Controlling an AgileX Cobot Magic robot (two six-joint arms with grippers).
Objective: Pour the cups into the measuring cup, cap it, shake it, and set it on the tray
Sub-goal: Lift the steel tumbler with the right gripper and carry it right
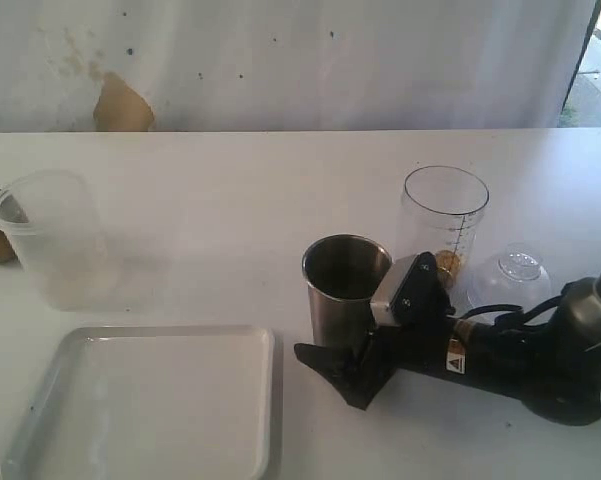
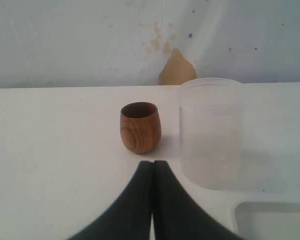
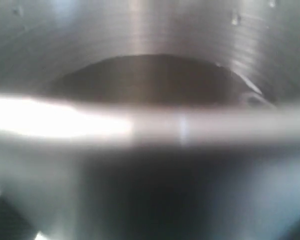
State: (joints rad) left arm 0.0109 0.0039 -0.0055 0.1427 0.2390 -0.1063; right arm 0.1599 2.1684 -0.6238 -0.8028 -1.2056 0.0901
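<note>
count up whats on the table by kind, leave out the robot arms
cups: 4 (measuring cup, steel tumbler, wooden cup, frosted cup)
dome cap: 1
tray: 1
total: 6

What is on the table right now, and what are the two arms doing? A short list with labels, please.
Left tool: shut, empty, facing the wooden cup
Right tool: open, jaws around the steel tumbler
Measuring cup: upright, uncapped, beside the steel tumbler
Dome cap: off, resting next to it
Frosted cup: upright, near the wooden cup
Tray: nothing on it
</note>
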